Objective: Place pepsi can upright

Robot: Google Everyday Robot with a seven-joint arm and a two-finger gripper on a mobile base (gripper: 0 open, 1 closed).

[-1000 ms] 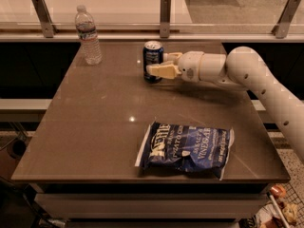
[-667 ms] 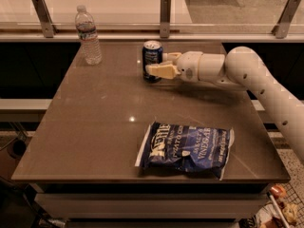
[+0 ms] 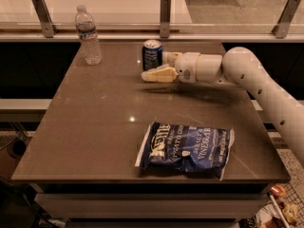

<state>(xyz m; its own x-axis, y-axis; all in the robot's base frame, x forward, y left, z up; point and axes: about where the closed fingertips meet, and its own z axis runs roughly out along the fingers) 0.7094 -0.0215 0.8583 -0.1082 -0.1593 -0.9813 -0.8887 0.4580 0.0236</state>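
The pepsi can, blue with white markings and a silver top, stands upright on the brown table near its far edge, at the middle. My gripper reaches in from the right at table level. Its cream near finger lies just in front of the can's base and the far finger shows beside and behind the can. The jaws stand apart on either side of the can, and I see no squeeze on it.
A clear water bottle stands at the far left of the table. A dark blue chip bag lies flat near the front edge. A railing with metal posts runs behind the table. My white arm crosses the right side.
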